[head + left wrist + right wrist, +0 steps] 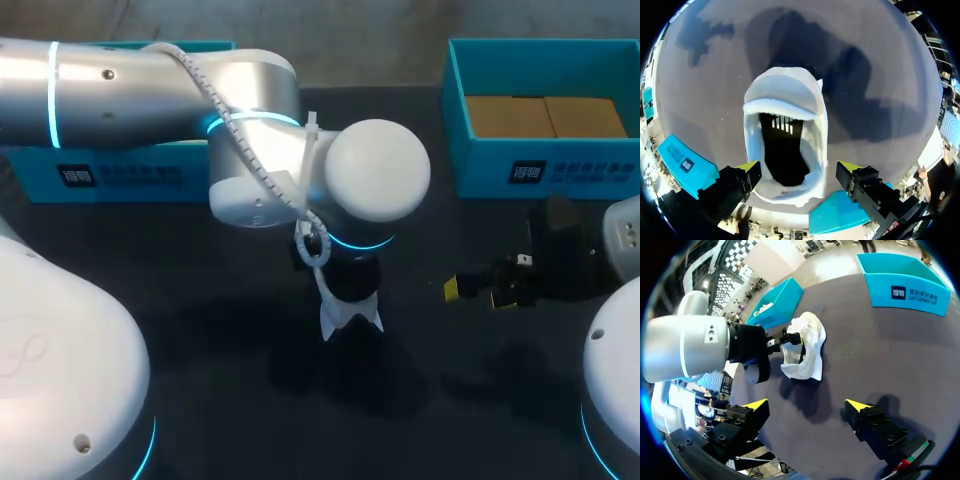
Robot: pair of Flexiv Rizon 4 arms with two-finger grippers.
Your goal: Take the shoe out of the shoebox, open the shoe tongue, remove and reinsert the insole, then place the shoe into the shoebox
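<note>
White shoe (pixel 785 95), out of its box, mouth up on dark table (pixel 880 75).
Left gripper (pixel 799 167): fingers spread, tongue end between them, not pinched, probably poised to steady it for tongue work. Right gripper (pixel 807 404): spread, empty, at shoe's 3 o'clock. Teal shoebox (pixel 480 170): 2 o'clock, well apart.

You are working at a robot test bench in a lab. The dark table (pixel 200 310) is a staged work surface: a teal shoebox (pixel 545 165) with a brown cardboard floor sits at its far right, and a second teal box (pixel 120 175) at its far left. Your left arm (pixel 150 85) and right arm (pixel 612 370), smooth silver-white shells with glowing blue rings, come in from both sides. A cable (pixel 240 140) is strapped along the left one.
</note>
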